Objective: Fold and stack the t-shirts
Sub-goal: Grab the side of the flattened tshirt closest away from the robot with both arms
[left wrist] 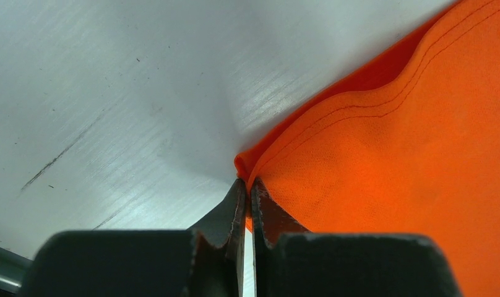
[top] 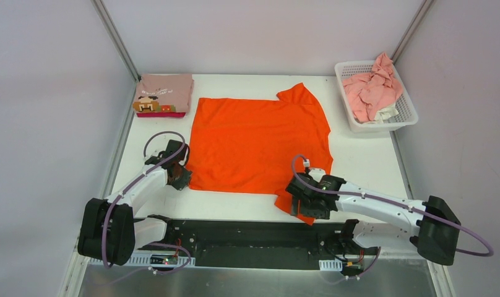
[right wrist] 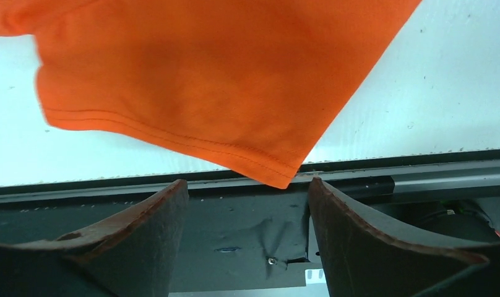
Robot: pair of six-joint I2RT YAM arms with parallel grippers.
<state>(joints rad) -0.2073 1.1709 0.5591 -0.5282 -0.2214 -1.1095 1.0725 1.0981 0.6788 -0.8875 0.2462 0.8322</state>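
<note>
Orange t-shirt (top: 260,145) spread flat on table (top: 368,164), near-right sleeve corner overhanging near edge. Left claw (top: 181,177) clamped on near-left hem corner. Right claw (top: 300,207) held wide, sleeve corner framed between jaws, not yet gripped. Full hem thickness to be pinched, both corners to be lifted evenly. Both forearms laid low, angled inward.

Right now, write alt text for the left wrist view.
The left claw is shut on a hemmed corner of the orange t-shirt. The cloth fills the right of the picture, the scuffed white table the left.
</note>
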